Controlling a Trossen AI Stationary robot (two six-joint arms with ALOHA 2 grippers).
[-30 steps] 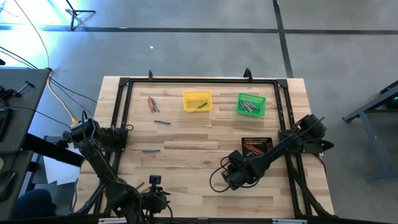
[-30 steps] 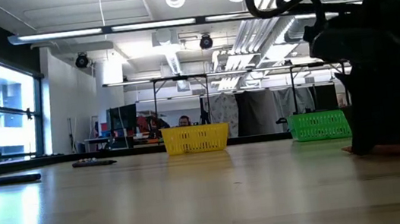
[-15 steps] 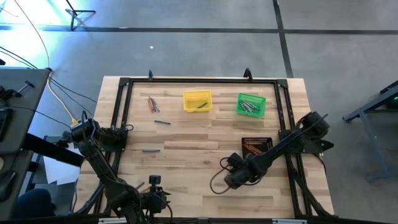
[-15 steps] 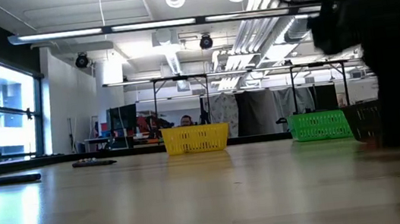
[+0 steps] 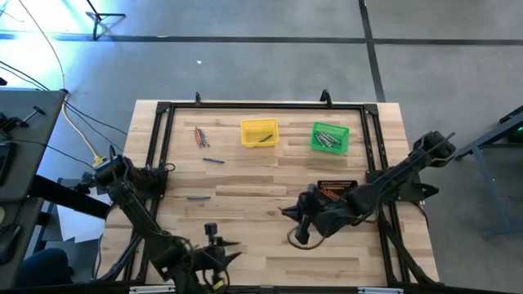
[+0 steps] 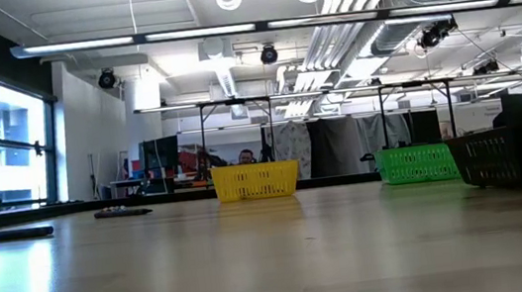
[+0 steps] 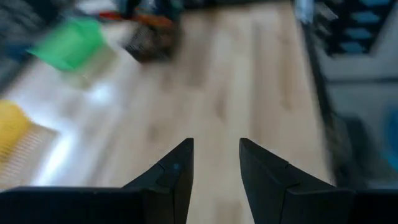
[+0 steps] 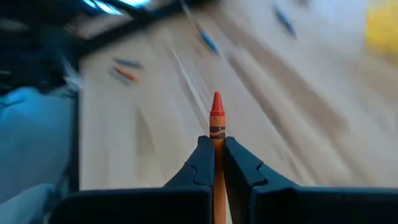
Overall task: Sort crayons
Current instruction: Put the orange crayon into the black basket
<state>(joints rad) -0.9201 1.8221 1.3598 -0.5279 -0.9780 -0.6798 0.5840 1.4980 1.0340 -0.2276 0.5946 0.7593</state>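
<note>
R gripper [image 8: 215, 163] pinching orange crayon [image 8: 216, 121], tip out; L gripper [image 7: 214, 163] moving, part open. Keeping grip firm, lifting it twd table centre.

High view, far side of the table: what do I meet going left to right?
Loose crayons → yellow bin → green bin.
</note>
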